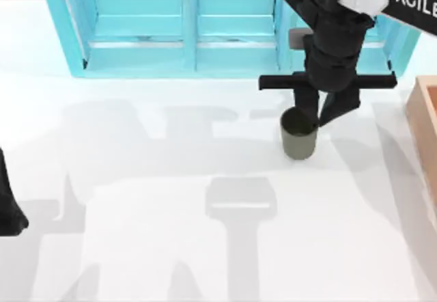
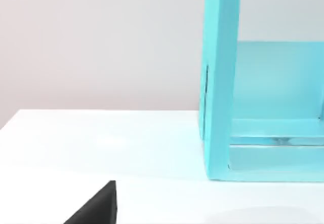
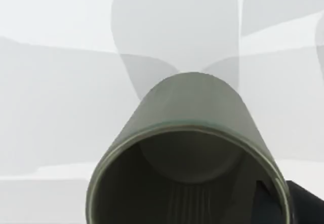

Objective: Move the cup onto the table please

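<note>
The olive-grey cup (image 1: 298, 136) stands upright over the white table (image 1: 150, 179), just in front of the shelf's right bay. I cannot tell whether its base touches the surface. My right gripper (image 1: 319, 119) reaches down from the back and is shut on the cup's right rim, with one finger inside the cup and the other outside. In the right wrist view I look into the cup (image 3: 187, 133), and the right gripper (image 3: 286, 203) straddles the rim. My left gripper (image 1: 10, 210) is parked at the table's left edge.
A turquoise three-bay shelf (image 1: 184, 42) spans the back of the table, and its end wall (image 2: 221, 82) appears in the left wrist view. A tan wooden box (image 1: 425, 124) sits at the right edge. Open white surface lies in front of the cup and to its left.
</note>
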